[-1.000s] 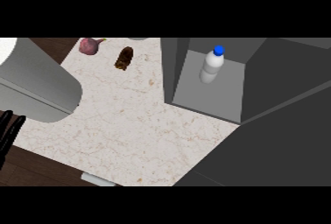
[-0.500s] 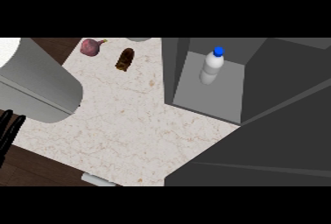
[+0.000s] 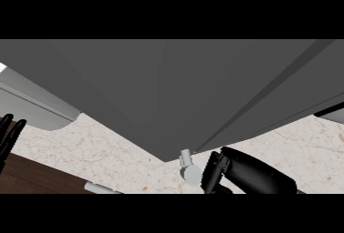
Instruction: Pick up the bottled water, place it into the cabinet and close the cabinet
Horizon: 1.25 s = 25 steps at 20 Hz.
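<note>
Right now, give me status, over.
Left robot hand open, resting at left edge. Right robot hand by cabinet corner. Bottled water not visible; cabinet fills view.

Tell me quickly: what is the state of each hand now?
Left hand: open, resting at the left edge, holding nothing.
Right hand: at the lower right; cannot be told.

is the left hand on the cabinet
No, the left hand rests at the view's left edge, fingers up, apart from the dark cabinet.

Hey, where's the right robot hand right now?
In the head view, the right robot hand is at lower right, over the speckled counter, just below a corner of the grey cabinet and beside a small pale piece.
</note>
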### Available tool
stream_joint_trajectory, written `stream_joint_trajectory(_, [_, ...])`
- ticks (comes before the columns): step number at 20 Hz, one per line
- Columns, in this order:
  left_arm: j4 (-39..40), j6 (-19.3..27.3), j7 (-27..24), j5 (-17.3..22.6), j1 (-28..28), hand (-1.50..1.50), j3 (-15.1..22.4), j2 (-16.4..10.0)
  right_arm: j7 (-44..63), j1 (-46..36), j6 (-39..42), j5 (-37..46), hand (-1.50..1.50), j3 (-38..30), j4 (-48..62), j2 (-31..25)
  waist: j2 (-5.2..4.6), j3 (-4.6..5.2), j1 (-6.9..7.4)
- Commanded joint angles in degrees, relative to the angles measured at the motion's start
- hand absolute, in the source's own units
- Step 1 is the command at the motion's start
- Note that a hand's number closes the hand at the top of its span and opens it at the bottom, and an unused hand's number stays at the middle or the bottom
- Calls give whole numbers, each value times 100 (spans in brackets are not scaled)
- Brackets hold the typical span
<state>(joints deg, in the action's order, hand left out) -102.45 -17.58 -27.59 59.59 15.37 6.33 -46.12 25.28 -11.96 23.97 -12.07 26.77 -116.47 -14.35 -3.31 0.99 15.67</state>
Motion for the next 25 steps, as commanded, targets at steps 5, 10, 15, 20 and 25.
stream_joint_trajectory(5, [147, -42, -15, 68, 70, -150, -73, 28, 633, -1968, -1238, 563, 150, -720, 1785, 1177, 94, -39, -161])
stream_joint_trajectory(10, [314, -93, -104, 63, 101, -150, -161, 78, 550, -3061, -2109, 903, 150, -1280, 3004, 1419, 91, -58, -359])
stream_joint_trajectory(15, [303, -198, -126, 123, 179, -150, -256, 44, 368, -3872, -2827, 787, 150, -1585, 3914, 1431, 93, -75, -338])
stream_joint_trajectory(20, [378, -236, -182, 100, 196, -150, -267, 113, 372, -4076, -3430, 394, -150, -1788, 4197, 1435, 85, -79, -448])
stream_joint_trajectory(25, [313, -266, -200, 52, 334, -150, -194, 186, 153, -4222, -3800, 216, -150, -1610, 4492, 1435, 98, -83, -465])
